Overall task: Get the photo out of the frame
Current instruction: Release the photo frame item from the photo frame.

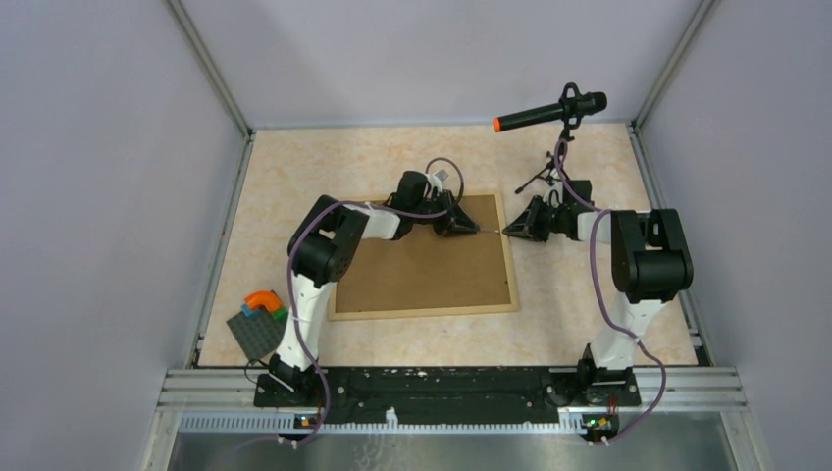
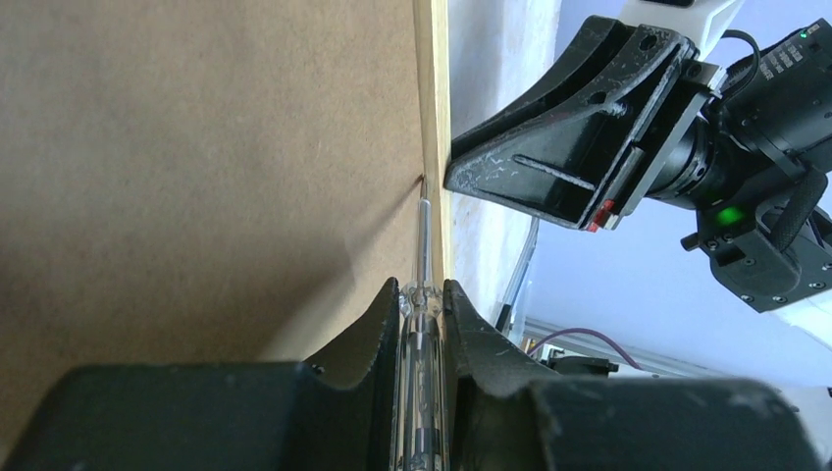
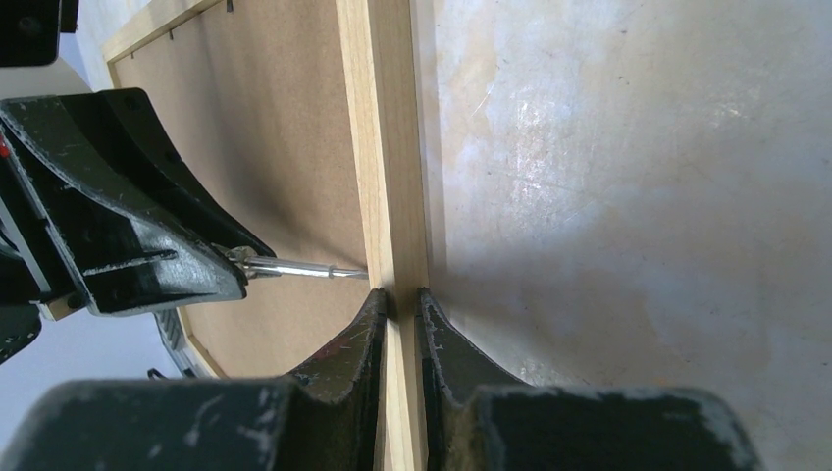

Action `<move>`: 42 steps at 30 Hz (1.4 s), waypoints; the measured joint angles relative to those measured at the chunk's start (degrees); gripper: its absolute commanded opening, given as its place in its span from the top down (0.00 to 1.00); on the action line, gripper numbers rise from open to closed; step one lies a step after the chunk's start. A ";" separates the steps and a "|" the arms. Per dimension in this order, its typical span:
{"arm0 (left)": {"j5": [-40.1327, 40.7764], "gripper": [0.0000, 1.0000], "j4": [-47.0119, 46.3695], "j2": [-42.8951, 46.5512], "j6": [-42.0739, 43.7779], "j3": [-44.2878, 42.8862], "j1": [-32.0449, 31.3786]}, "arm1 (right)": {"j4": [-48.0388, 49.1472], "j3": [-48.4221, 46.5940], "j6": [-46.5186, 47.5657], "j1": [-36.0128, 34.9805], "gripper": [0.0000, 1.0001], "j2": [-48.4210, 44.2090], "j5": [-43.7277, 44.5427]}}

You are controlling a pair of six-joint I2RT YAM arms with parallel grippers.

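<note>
The frame (image 1: pixel 424 311) lies back side up on the table, its brown backing board (image 1: pixel 422 265) facing me. The photo is hidden underneath. My left gripper (image 1: pixel 459 227) (image 2: pixel 422 290) is shut on a clear-handled screwdriver (image 2: pixel 423 240). The metal tip of the screwdriver (image 3: pixel 304 268) touches the inner edge of the frame's right rail (image 3: pixel 386 147), where board meets wood. From the right side, my right gripper (image 1: pixel 518 232) (image 3: pixel 397 294) is shut on that same rail, one finger on each side. The two grippers face each other across the rail.
A microphone (image 1: pixel 549 111) on a small tripod stands behind the right gripper at the back right. A dark grey studded baseplate (image 1: pixel 253 336) with coloured bricks (image 1: pixel 263 301) lies at the front left by the left arm's base. Walls enclose the table.
</note>
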State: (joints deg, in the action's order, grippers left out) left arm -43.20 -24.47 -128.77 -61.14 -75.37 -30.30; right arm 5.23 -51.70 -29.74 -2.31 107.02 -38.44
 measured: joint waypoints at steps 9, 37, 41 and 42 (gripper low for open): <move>-0.33 1.00 1.84 -1.20 2.19 -2.62 -0.48 | 0.46 0.35 -0.11 -0.20 1.00 -0.28 0.50; -2.54 1.00 2.12 1.55 2.75 1.77 2.78 | 0.55 0.35 -0.35 -1.27 1.00 -0.35 0.83; -2.58 1.00 2.10 1.55 2.60 1.77 2.38 | 0.55 0.35 -0.35 -1.27 1.00 -0.35 0.83; -2.58 1.00 2.10 1.55 2.54 1.75 2.34 | 0.55 0.35 -0.35 -1.27 1.00 -0.35 0.83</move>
State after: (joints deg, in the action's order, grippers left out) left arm -45.78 -22.37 -127.22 -58.61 -73.63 -27.97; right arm 5.78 -51.35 -30.09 -3.57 106.67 -37.60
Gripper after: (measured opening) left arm 0.225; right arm 0.082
